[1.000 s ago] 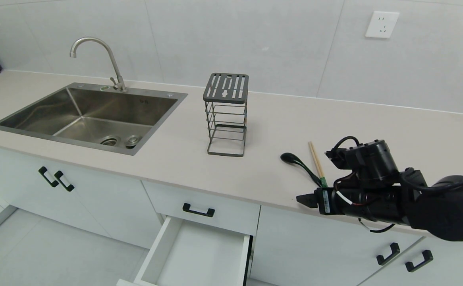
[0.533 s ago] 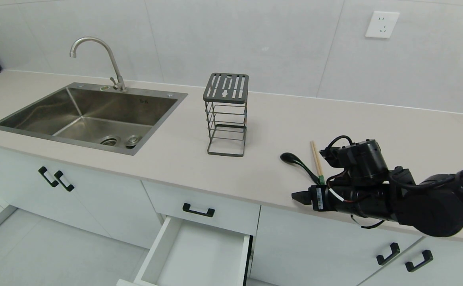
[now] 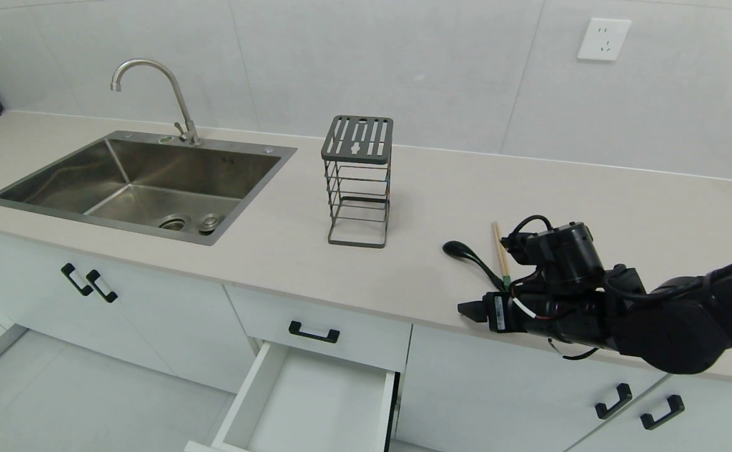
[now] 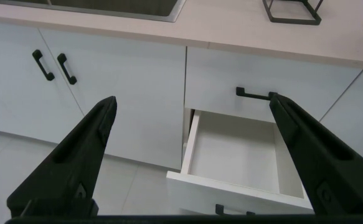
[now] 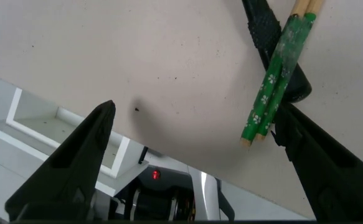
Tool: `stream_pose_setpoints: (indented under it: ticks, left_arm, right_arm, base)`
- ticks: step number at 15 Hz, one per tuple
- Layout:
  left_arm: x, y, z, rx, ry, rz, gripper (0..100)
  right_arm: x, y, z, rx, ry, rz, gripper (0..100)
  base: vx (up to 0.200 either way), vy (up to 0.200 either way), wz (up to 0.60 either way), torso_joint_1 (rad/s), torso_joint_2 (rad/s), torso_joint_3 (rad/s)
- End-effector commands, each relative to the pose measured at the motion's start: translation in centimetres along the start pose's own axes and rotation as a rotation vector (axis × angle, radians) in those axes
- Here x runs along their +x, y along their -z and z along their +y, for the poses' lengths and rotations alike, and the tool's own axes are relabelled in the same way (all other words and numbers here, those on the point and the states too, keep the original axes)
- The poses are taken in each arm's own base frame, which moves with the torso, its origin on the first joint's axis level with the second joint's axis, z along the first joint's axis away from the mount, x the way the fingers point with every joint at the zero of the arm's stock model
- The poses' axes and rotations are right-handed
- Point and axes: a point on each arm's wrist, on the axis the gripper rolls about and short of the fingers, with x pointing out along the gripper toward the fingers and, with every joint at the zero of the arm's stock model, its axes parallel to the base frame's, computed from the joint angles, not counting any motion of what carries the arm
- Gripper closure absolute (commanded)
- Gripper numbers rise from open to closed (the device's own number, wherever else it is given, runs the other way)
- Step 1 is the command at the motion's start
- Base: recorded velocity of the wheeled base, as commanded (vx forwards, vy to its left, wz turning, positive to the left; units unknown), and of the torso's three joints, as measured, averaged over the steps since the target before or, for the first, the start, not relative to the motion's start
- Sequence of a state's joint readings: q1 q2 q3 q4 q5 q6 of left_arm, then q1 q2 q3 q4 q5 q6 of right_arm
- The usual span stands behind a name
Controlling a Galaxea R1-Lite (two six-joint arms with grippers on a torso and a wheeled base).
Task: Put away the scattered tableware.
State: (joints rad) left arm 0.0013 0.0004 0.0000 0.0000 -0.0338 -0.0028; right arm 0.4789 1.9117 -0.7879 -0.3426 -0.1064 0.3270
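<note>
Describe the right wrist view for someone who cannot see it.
The robot's open right tool hangs over a beige counter, where green-tipped chopsticks lie crossed over the handle of a black spoon. Past the counter's edge, a white drawer stands open.

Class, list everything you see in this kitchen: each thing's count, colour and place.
worktop: one, beige, along the wall
sink: one, steel, left in worktop
tap: one, steel, behind sink
rack: one, dark grey, upright mid-worktop
spoon: one, black, right of rack
chopsticks: one pair, wood with green ends, crossing spoon's handle
drawer: one, white, open under worktop
socket: one, white, wall at right
right gripper: one, black, open, over worktop's front edge by chopsticks
left gripper: one, black, open, facing drawer
</note>
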Motion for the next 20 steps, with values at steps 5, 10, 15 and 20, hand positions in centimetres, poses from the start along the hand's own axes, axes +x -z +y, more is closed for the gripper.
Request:
stream_pose_setpoints:
  ticks: [5,10,15,20]
  left_arm:
    - [0.0,0.0,0.0,0.0,0.0,0.003,0]
    - [0.0,0.0,0.0,0.0,0.0,0.003,0]
    - [0.0,0.0,0.0,0.0,0.0,0.003,0]
    - [0.0,0.0,0.0,0.0,0.0,0.001,0]
  right_arm:
    - [0.3,0.1,-0.4,0.058,0.063,-0.007,100]
    - [1.4,0.4,-1.8,0.084,0.109,0.021,100]
    - [1.1,-0.2,-2.8,0.109,0.137,-0.002,100]
    - [-2.5,-1.5,-1.7,0.098,0.082,-0.1,100]
  base:
    - [0.0,0.0,0.0,0.0,0.0,0.0]
    - [0.0,0.0,0.0,0.0,0.0,0.0]
    - [0.0,0.0,0.0,0.0,0.0,0.0]
    - [0.0,0.0,0.0,0.0,0.0,0.0]
